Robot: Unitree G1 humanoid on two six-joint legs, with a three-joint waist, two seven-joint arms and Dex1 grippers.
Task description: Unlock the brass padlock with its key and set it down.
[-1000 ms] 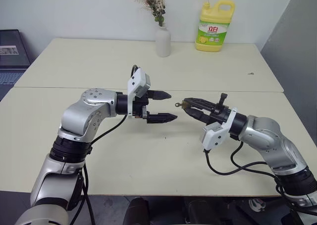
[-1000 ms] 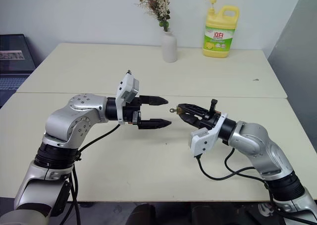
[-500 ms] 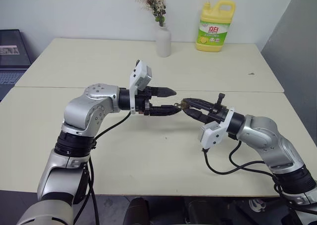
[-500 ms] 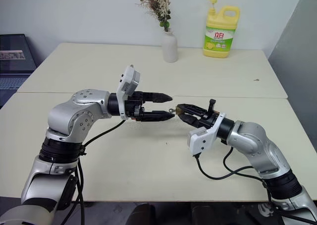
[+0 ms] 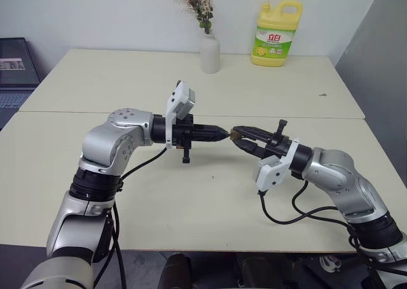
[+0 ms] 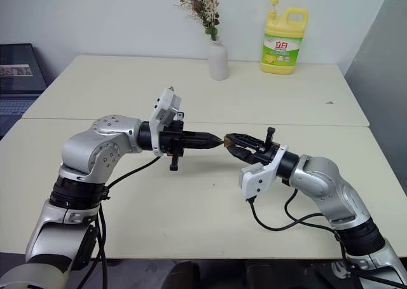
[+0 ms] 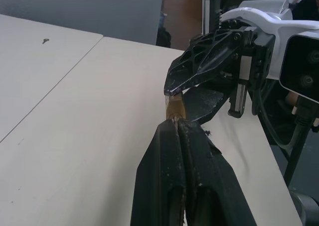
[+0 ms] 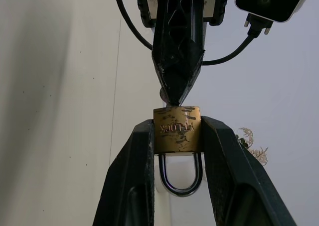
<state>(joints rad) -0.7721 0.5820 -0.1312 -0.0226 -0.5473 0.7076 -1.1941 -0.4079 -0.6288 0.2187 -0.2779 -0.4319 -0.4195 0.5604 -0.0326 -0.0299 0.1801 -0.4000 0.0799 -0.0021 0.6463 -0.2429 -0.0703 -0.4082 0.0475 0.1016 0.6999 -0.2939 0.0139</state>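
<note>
Padlock (image 8: 177, 129) sits clamped in the right pincer (image 8: 177, 151); the closed left pincer (image 7: 177, 124) tips meet it, perhaps pinching the key.

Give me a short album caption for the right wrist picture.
Right gripper holds the brass padlock, shackle toward the camera, as the shut left gripper meets its far end.

Head cameras look down over the table (image 5: 210, 200); wrist cameras face each other closely.

Arms: silver-grey rounded metal housings, black ribbed joint collars. Wrists: white boxy camera modules, looping black cables. Left gripper (image 5: 222, 133) and right gripper (image 5: 235, 134): black lattice-patterned tapered fingers.
</note>
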